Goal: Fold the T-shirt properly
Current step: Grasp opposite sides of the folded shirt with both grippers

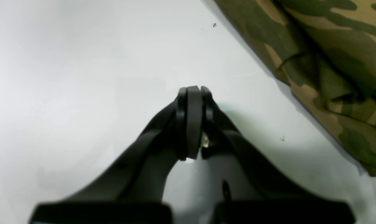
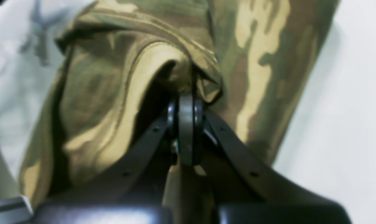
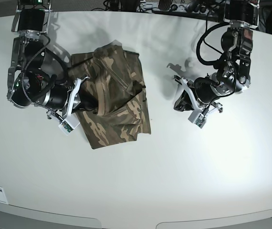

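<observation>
The camouflage T-shirt (image 3: pixel 114 90) lies partly folded and bunched on the white table, left of centre in the base view. My right gripper (image 3: pixel 99 108) sits on its left half, shut on a raised fold of the cloth. In the right wrist view the T-shirt (image 2: pixel 262 62) fills the frame and the right gripper (image 2: pixel 186 95) pinches a tan-edged ridge. My left gripper (image 3: pixel 176 103) hovers over bare table to the right of the shirt, shut and holding nothing. The left wrist view shows the left gripper (image 1: pixel 194 90) closed, with the T-shirt (image 1: pixel 331 62) apart from it at the upper right.
The white table (image 3: pixel 141 181) stretches around the shirt, with its curved front edge at the bottom of the base view. Cables and dark equipment (image 3: pixel 174 6) line the far edge. Both arm bases stand at the back corners.
</observation>
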Controlling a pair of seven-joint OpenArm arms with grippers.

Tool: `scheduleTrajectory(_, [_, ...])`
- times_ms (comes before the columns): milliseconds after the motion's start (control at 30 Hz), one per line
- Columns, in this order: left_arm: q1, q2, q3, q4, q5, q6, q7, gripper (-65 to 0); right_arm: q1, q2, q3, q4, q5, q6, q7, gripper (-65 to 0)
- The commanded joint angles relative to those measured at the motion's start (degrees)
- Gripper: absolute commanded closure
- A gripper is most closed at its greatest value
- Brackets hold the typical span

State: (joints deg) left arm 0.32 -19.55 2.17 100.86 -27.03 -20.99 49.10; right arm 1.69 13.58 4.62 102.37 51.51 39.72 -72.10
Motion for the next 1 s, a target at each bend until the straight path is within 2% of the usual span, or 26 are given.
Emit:
scheduleTrajectory(0, [-0.76, -0.44, -0.37, 0.90, -0.55, 0.02, -1.14, 0.0, 0.31, 0.22, 0.24, 1.07, 1.97, 0.28, 0.72, 0.0])
scheduleTrajectory(167, [-0.79, -0.42, -0.37, 0.90, -0.79, 0.02, -1.33, 0.0, -0.66, -1.70, 0.24, 1.07, 2.27, 0.28, 2.10, 0.0])
scheduleTrajectory(267, [-0.76, -0.39, -0.37, 0.90, -1.40, 0.02, -1.31, 0.0, -1.05, -2.58, 0.24, 1.03, 1.33, 0.28, 6.54, 0.0])
scheduleTrajectory(367, [-0.79, -0.42, -0.37, 0.90, -2.03, 0.02, -1.31, 0.0, -0.90, -3.82, 0.24, 1.03, -3.67, 0.28, 13.14, 0.0])
scheduleTrajectory(433, [-0.76, -0.42, -0.37, 0.90, -2.01, 0.02, -1.27, 0.0, -0.87, -5.14, 0.24, 1.03, -5.11, 0.28, 15.61, 0.0])
scheduleTrajectory(700, [-0.79, -0.44, -0.37, 0.90, -1.99, 0.02, -1.07, 0.0, -0.92, -13.05, -1.95, 1.03, -4.87, 0.28, 15.56, 0.0])
scheduleTrajectory(833, [-0.85, -0.50, -0.39, 0.92, -1.97, -0.02, -1.07, 0.0, -0.87, -15.85, -7.65, 1.03, -5.11, 0.28, 15.56, 0.0])
scheduleTrajectory(967, [-1.18, -1.09, -0.83, 0.92, -1.79, -0.42, -1.09, 0.0, -0.02, -17.27, -14.78, 1.09, -5.35, 0.28, 14.88, 0.0])
